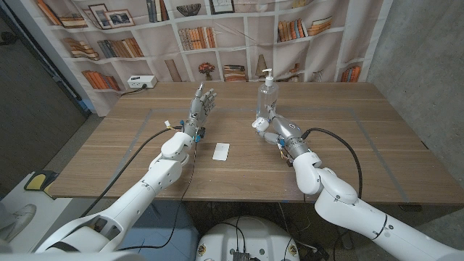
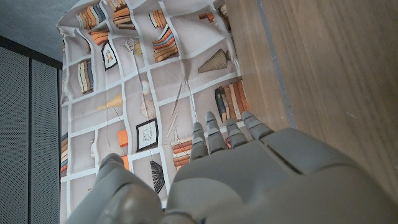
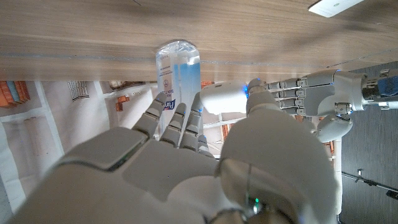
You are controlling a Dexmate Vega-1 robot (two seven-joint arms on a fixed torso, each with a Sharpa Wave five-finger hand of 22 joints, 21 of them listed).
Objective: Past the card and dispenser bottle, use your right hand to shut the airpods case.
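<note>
Fingers (image 3: 180, 124) of the right hand (image 1: 267, 125) are holding the white airpods case (image 3: 224, 98), lying crosswise, just at six o'clock of the upright dispenser bottle (image 1: 268, 91). Left hand (image 1: 201, 106) is spreading open above the desk (image 1: 362, 145).

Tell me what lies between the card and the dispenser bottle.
In the head view, the right hand at the airpods case; otherwise bare table between card and dispenser bottle.
</note>
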